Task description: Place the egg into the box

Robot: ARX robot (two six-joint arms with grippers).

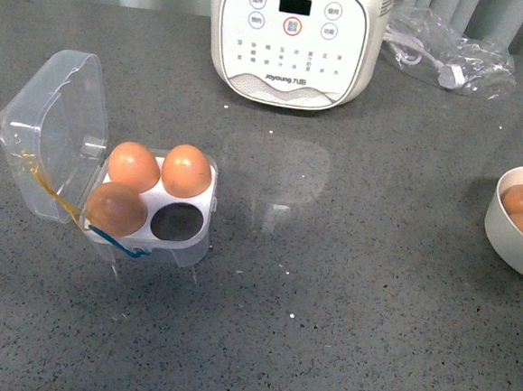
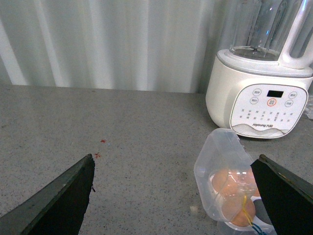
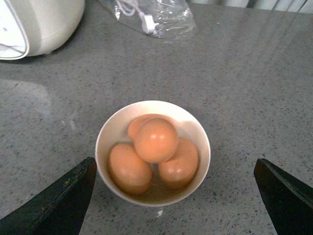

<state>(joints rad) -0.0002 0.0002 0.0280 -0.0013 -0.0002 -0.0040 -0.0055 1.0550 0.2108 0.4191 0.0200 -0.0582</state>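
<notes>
Resting topmost in the white bowl (image 3: 110, 128), the egg (image 3: 155, 139) lies on three other eggs, four in all, at 3 o'clock on the grey counter (image 1: 344, 302) in the front view. The right gripper (image 3: 174, 160) hovers over the bowl, fingers spread wide and empty, apparently placed to descend on the most exposed egg. The box (image 1: 202, 207) stands at 9 o'clock, well apart from the bowl, its hinged lid (image 1: 54, 125) tipped open so that the cells can be reached from above. Three cells hold eggs; the vacant cell (image 1: 176, 221), at the tray's 5 o'clock, is probably the destination. The left gripper (image 2: 174, 157), likewise spread and empty, hangs near the box. One white appliance (image 1: 297, 35) stands at 12 o'clock and one plastic bag (image 1: 445, 51) lies at 1 o'clock.
</notes>
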